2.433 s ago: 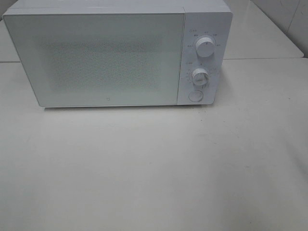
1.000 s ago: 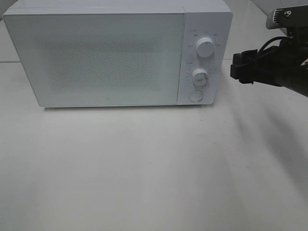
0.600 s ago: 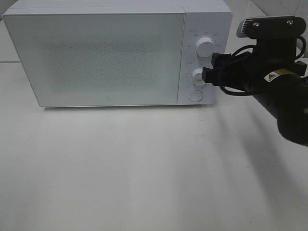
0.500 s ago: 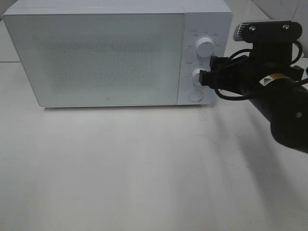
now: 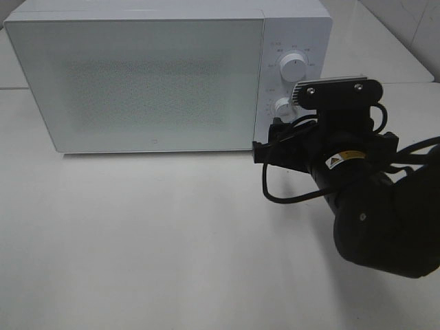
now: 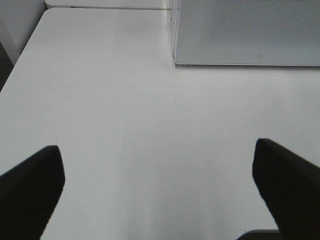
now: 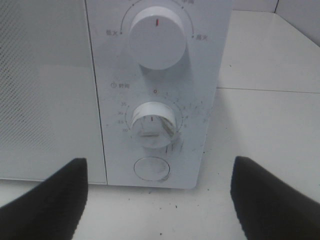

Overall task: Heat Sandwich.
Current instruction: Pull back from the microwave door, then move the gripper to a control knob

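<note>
Microwave (image 5: pixel 137 82) on white table (image 5: pixel 172 254), door shut. Right gripper (image 5: pixel 267 152) hovers just in front of its control panel (image 5: pixel 316 41), low end.

Left wrist cam: left gripper (image 6: pixel 157 147) wide open, empty, over table near microwave's front corner.

Right wrist cam: fingers (image 7: pixel 47 200) spread apart, nothing held, facing microwave's timer knob (image 7: pixel 151 121) & round button (image 7: pixel 151 168).

Sandwich: can't tell where, no view shows it.

Test kitchen setup, microwave (image 5: pixel 137 82), tiled wall (image 5: pixel 421 27)
</note>
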Action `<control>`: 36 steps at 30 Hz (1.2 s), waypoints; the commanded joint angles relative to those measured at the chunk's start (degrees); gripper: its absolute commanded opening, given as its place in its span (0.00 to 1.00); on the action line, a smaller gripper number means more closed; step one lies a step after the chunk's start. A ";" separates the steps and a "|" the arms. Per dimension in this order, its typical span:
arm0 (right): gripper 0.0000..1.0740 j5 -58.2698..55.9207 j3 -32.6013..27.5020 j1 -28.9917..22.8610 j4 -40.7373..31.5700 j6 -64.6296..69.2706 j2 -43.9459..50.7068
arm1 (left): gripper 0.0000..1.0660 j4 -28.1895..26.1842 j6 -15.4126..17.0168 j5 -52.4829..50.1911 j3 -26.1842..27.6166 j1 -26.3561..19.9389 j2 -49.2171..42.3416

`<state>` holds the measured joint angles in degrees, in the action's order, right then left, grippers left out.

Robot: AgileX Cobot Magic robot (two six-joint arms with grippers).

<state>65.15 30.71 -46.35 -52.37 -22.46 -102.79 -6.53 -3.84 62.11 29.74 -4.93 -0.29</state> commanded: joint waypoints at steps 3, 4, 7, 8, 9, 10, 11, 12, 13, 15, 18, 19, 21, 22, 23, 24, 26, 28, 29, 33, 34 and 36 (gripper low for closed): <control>0.71 1.09 0.23 -1.15 -0.40 1.09 -1.20 | 0.92 -0.06 0.40 -0.74 -0.11 -0.17 -1.32; 0.71 1.26 0.23 -1.15 -0.40 1.38 -1.20 | 0.92 -0.06 0.40 -0.74 -0.11 -0.17 -1.32; 0.71 1.89 0.23 -1.15 -0.40 1.38 -1.20 | 0.92 -0.06 0.40 -0.74 -0.11 -0.17 -1.32; 0.71 1.89 0.23 -1.15 -0.40 1.38 -1.20 | 0.92 -0.06 0.40 -0.74 -0.11 -0.17 -1.32; 0.71 1.89 0.23 -1.15 -0.40 1.38 -1.20 | 0.92 -0.06 0.40 -0.74 -0.11 -0.17 -1.32; 0.71 1.78 0.23 -1.15 -0.40 1.38 -1.20 | 0.92 -0.06 0.40 -0.74 -0.11 -0.17 -1.32; 0.71 1.78 0.23 -1.15 -0.40 1.38 -1.20 | 0.92 -0.06 0.40 -0.74 -0.11 -0.17 -1.32; 0.71 1.78 0.23 -1.15 -0.40 1.38 -1.20 | 0.92 -0.06 0.40 -0.74 -0.11 -0.17 -1.32; 0.71 1.78 0.29 -1.15 -0.40 1.38 -1.20 | 0.92 -0.06 0.40 -0.74 -0.11 -0.17 -1.32; 0.71 1.89 0.29 -0.92 -0.40 1.43 -1.20 | 0.92 -0.06 0.40 -0.74 -0.11 -0.17 -1.32; 0.71 1.89 1.15 -0.46 -0.40 1.49 -1.20 | 0.92 -0.06 0.40 -0.74 -0.11 -0.17 -1.32; 0.71 1.78 1.43 0.17 0.23 1.49 -1.20 | 0.92 -0.06 0.40 -0.74 -0.11 -0.17 -1.32; 0.71 0.97 2.69 1.43 0.57 1.49 -1.66 | 0.92 -0.06 0.40 -0.74 -0.11 -0.17 -1.32; 0.71 0.97 3.15 2.12 0.86 1.49 -2.06 | 0.92 -0.06 0.40 -0.74 -0.11 -0.17 -1.32; 0.71 0.80 3.84 3.04 1.72 1.49 -2.52 | 0.92 -0.06 0.40 -0.74 -0.11 -0.17 -1.32; 0.71 -0.29 5.21 4.41 3.44 1.49 -3.50 | 0.92 -0.06 0.40 -0.74 -0.11 -0.17 -1.32; 0.71 -1.09 5.90 5.04 4.24 1.55 -4.01 | 0.92 -0.06 0.40 -0.74 -0.11 -0.17 -1.32; 0.71 -2.01 7.22 5.61 5.44 1.66 -5.04 | 0.92 -0.06 0.40 -0.74 -0.11 -0.17 -1.32; 0.71 -2.23 8.31 5.96 5.84 2.23 -6.25 | 0.92 -0.06 0.40 -0.74 -0.11 -0.17 -1.32; 0.71 -2.81 10.31 7.16 6.36 2.98 -7.85 | 0.92 -0.06 0.40 -0.74 -0.11 -0.17 -1.32; 0.71 -2.92 10.77 7.56 6.53 3.15 -8.31 | 0.92 -0.06 0.40 -0.74 -0.11 -0.17 -1.32; 0.71 -3.21 11.29 7.91 7.10 3.44 -8.71 | 0.92 -0.06 0.40 -0.74 -0.11 -0.17 -1.32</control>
<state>62.45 41.37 -38.73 -46.01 -19.54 -111.55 -6.53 -3.72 62.11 29.74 -4.93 -0.29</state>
